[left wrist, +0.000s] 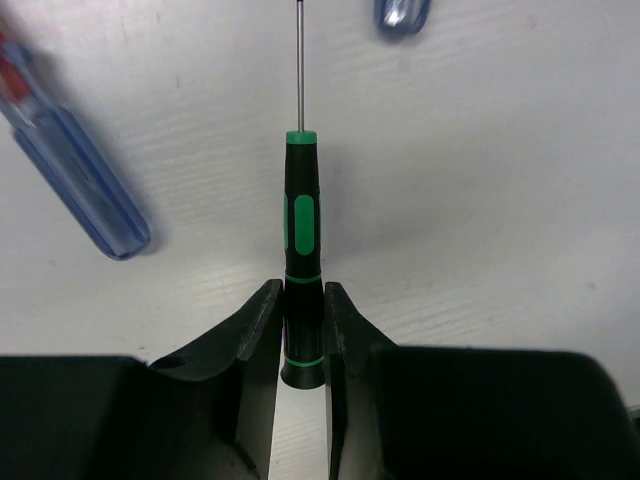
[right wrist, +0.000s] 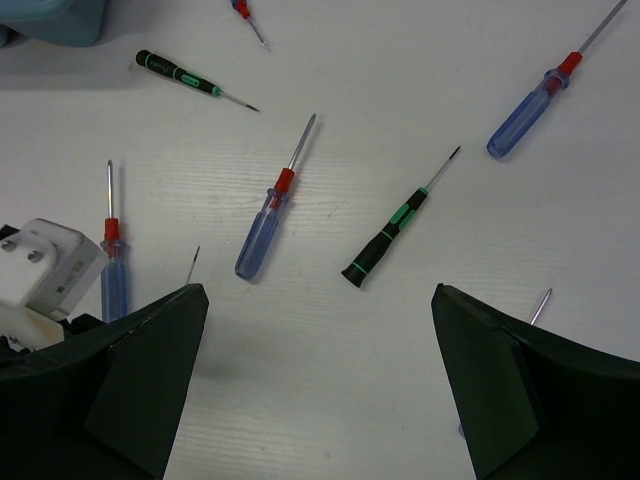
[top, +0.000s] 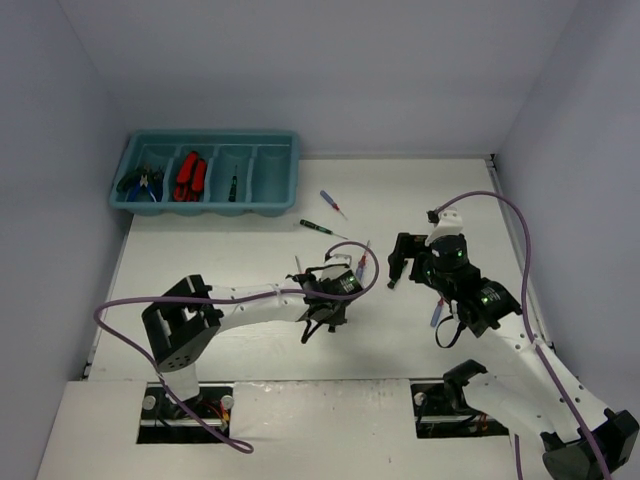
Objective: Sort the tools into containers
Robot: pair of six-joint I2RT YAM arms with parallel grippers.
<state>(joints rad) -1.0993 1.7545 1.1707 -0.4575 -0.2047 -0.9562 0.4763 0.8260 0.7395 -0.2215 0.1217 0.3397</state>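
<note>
The teal tray stands at the back left; its compartments hold pliers, red utility knives and one screwdriver. My left gripper is low over the table's middle. In the left wrist view it is shut on the butt of a green-and-black screwdriver whose shaft points away. My right gripper is open and empty; in its wrist view it hovers above loose screwdrivers, among them a green-and-black one and a blue-handled one.
More screwdrivers lie loose: a blue one and a green-and-black one towards the tray, a blue one to the right, a blue one beside my left gripper. White walls close in the table.
</note>
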